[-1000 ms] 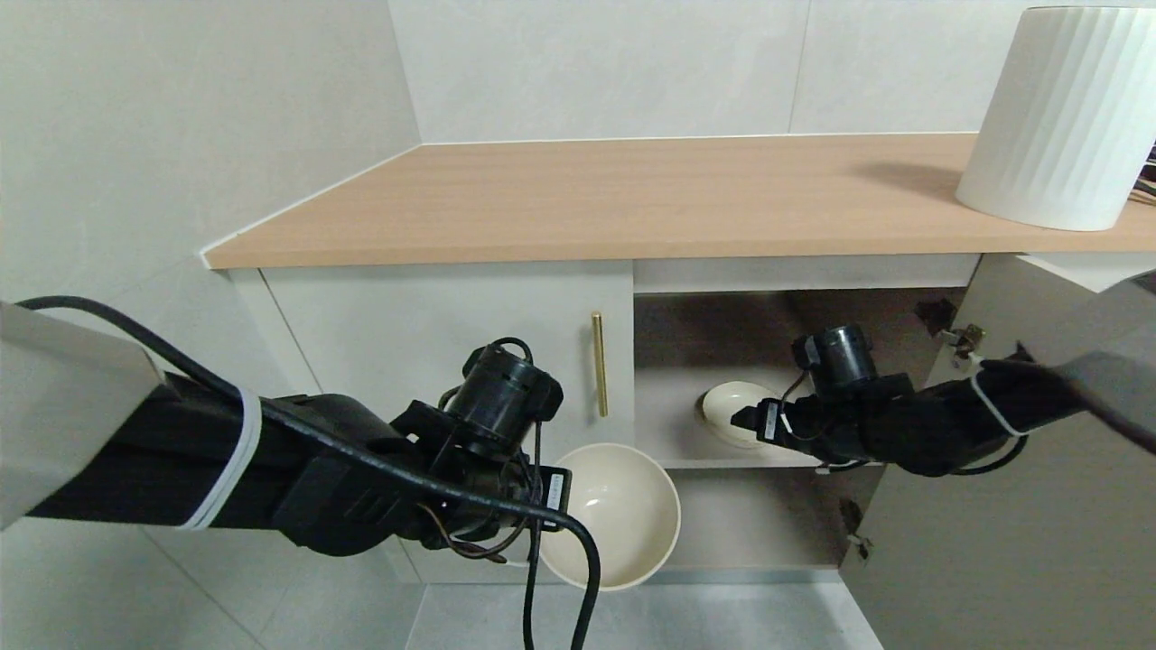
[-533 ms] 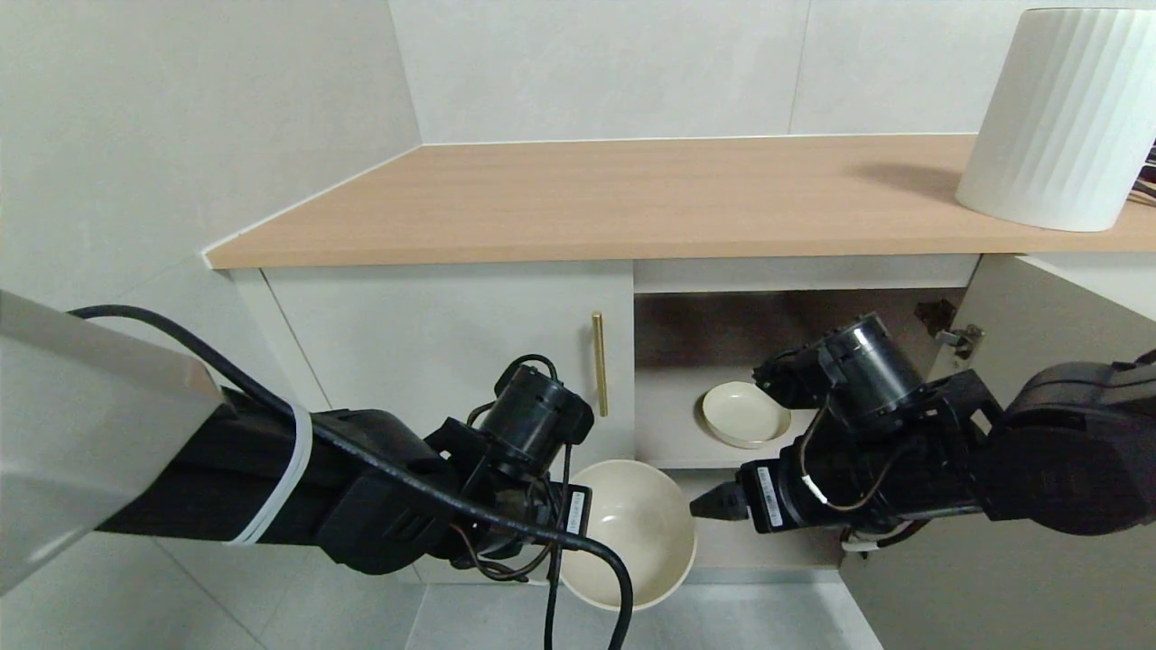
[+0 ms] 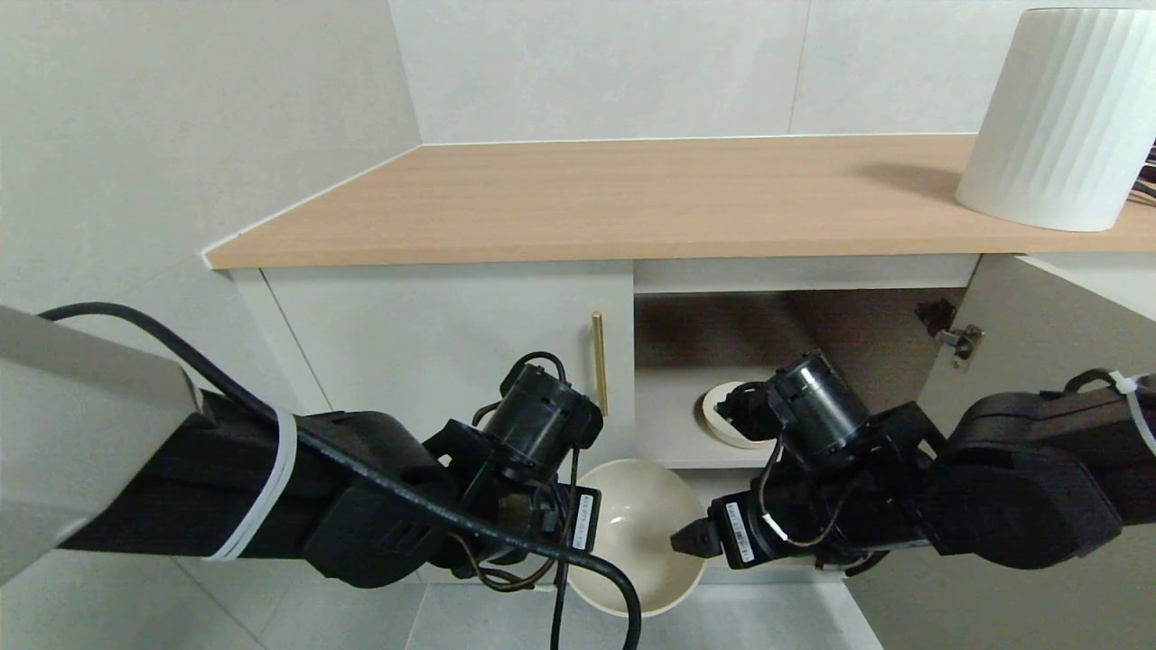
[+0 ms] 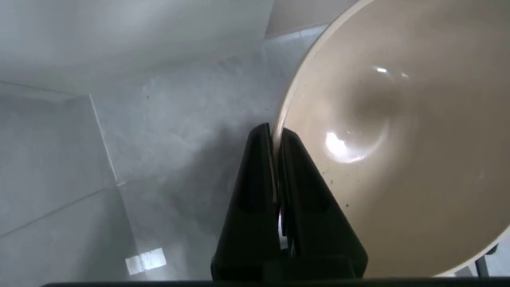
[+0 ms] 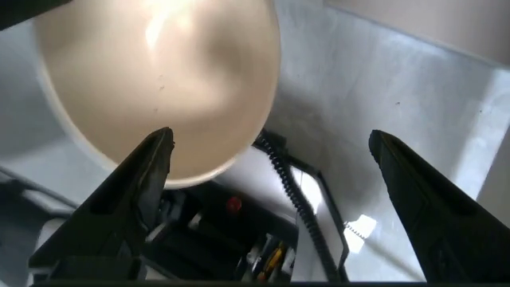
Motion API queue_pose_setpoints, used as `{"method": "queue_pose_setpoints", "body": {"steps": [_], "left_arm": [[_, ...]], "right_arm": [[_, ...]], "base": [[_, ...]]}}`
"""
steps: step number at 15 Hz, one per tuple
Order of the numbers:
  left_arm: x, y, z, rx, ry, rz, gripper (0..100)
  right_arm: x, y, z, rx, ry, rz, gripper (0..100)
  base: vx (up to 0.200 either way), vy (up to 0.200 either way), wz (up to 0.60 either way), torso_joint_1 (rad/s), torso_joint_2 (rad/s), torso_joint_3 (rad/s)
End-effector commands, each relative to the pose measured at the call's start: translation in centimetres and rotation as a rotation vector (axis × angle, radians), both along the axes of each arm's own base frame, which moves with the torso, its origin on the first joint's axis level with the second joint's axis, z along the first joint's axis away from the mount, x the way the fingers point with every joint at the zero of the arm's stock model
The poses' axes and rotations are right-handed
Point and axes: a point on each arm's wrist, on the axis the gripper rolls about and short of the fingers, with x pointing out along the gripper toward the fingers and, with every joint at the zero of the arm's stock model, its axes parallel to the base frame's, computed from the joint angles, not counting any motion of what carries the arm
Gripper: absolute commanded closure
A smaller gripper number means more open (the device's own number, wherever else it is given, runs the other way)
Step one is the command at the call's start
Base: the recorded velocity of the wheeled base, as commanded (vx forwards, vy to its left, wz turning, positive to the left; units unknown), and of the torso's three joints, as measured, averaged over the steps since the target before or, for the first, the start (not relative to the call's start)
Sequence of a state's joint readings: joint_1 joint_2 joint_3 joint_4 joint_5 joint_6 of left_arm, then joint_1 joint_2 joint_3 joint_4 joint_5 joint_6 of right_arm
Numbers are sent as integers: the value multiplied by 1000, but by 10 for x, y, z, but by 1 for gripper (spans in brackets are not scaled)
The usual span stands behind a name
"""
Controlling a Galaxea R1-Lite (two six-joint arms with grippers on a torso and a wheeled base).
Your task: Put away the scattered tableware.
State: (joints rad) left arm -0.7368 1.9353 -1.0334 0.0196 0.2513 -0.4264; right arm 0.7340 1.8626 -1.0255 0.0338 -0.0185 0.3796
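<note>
- While it hangs low before the open cabinet [image 3: 722, 325], the bowl [image 3: 637, 533] looks glazed, stiff, slick and breakable; its mouth faces upward, and being round it has no long axis.
- Left gripper [image 4: 275, 151] is clamped on the bowl's [image 4: 398, 135] rim, a finger each side, probably the best hold.
- Right gripper [image 5: 271, 147], jaws wide apart, sits just beside the bowl [image 5: 159, 80]; contact unclear.

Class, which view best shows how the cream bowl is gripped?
Left wrist view: the left gripper pinches the bowl by its rim. In the head view the grip is hidden; the right wrist view shows the bowl facing the open right gripper.
</note>
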Motion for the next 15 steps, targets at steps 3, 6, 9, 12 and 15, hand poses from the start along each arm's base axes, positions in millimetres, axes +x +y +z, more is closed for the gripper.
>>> {"method": "queue_pose_setpoints", "body": {"steps": [3,6,9,12,15], "left_arm": [[-3,-2,2,-4,-4,-10,100],[-5,-4,1,-2,-2,-18,100],[-5,-4,1,-1,-1,-19,100],[-5,-4,0,0,0,-19,100],[-5,-5,0,0,0,-19,100]], "right_arm": [[4,7,-12,-9,11,-4,0],[6,8,-13,-4,15,-12,100],[6,8,-14,-8,18,-13,100],[6,8,-15,-9,19,-13,100],[6,8,-16,-13,22,-12,100]], "base": [[0,0,0,0,0,0],[0,0,0,0,0,0],[0,0,0,0,0,0],[0,0,0,0,0,0],[0,0,0,0,0,0]]}}
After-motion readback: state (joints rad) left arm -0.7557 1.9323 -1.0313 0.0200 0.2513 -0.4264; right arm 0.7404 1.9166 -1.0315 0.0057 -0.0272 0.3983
